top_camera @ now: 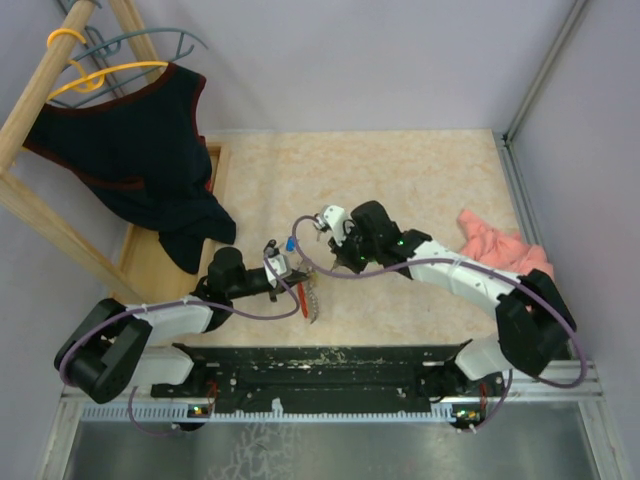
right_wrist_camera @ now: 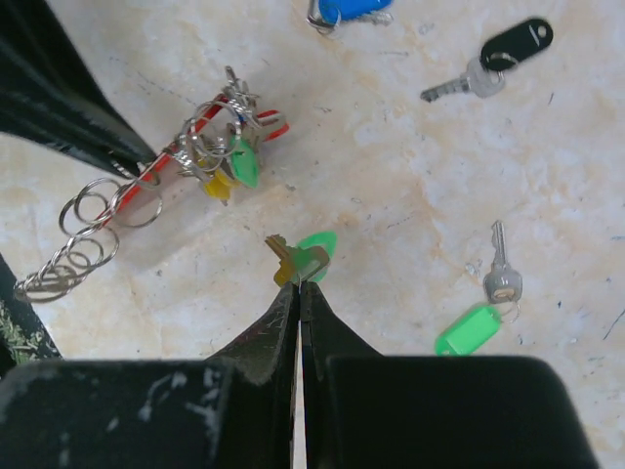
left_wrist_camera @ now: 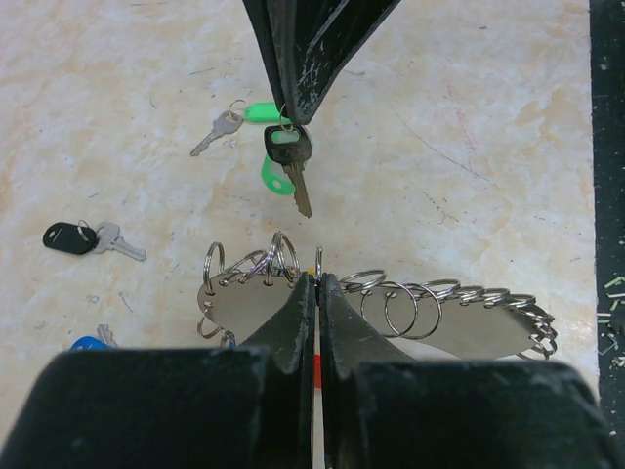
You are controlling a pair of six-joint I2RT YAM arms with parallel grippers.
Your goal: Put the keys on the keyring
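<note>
My left gripper (left_wrist_camera: 317,280) is shut on the keyring (left_wrist_camera: 459,327), a grey metal strip with several split rings, and holds it just above the table. In the right wrist view the keyring (right_wrist_camera: 156,181) shows its red band, with yellow and green keys (right_wrist_camera: 232,171) hanging on it. My right gripper (right_wrist_camera: 300,283) is shut on the ring of a green-tagged key (right_wrist_camera: 311,254). That key (left_wrist_camera: 290,156) dangles just beyond the keyring. In the top view both grippers, left (top_camera: 290,272) and right (top_camera: 300,242), meet at the table's middle.
Loose keys lie on the table: a green-tagged one (right_wrist_camera: 479,322), a black one (right_wrist_camera: 508,49) and a blue one (right_wrist_camera: 347,10). A pink cloth (top_camera: 500,250) lies at the right. A dark vest (top_camera: 140,150) hangs on a wooden rack at the left.
</note>
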